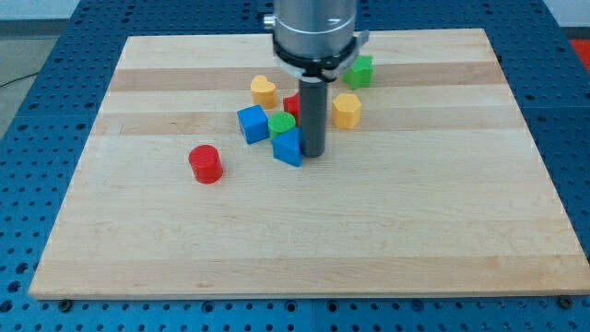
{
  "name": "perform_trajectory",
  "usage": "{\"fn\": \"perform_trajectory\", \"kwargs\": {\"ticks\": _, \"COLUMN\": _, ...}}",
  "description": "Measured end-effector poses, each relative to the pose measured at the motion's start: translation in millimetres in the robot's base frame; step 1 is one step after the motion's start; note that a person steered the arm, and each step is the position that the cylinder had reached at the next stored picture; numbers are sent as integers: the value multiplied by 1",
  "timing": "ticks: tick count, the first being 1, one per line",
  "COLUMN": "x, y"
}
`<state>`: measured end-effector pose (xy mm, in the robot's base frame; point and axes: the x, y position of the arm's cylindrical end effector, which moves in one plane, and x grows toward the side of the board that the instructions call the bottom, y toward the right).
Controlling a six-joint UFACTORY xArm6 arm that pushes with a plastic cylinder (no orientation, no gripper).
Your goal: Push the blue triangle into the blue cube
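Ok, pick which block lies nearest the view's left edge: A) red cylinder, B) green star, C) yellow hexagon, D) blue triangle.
A: the red cylinder sits alone, left of the blue cube and the rest of the cluster, while my tip touches the blue triangle.

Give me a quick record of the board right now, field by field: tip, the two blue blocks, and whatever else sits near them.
tip: my tip at the right edge of the blue triangle block, apparently touching
target: blue cube, up-left of the triangle, narrow gap
between: green cylinder above the triangle
others: red cylinder at left; yellow heart block; yellow hexagon block; green block
surface: wooden board
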<state>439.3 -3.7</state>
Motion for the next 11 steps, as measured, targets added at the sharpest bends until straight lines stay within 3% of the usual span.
{"fn": "perform_trajectory", "kwargs": {"ticks": 1, "x": 3, "y": -16}}
{"fn": "perform_trajectory", "kwargs": {"ticks": 3, "x": 52, "y": -21}}
{"fn": "perform_trajectory", "kwargs": {"ticks": 4, "x": 41, "y": -45}}
{"fn": "perform_trajectory", "kwargs": {"ticks": 6, "x": 56, "y": -24}}
{"fn": "perform_trajectory", "kwargs": {"ticks": 11, "x": 24, "y": -44}}
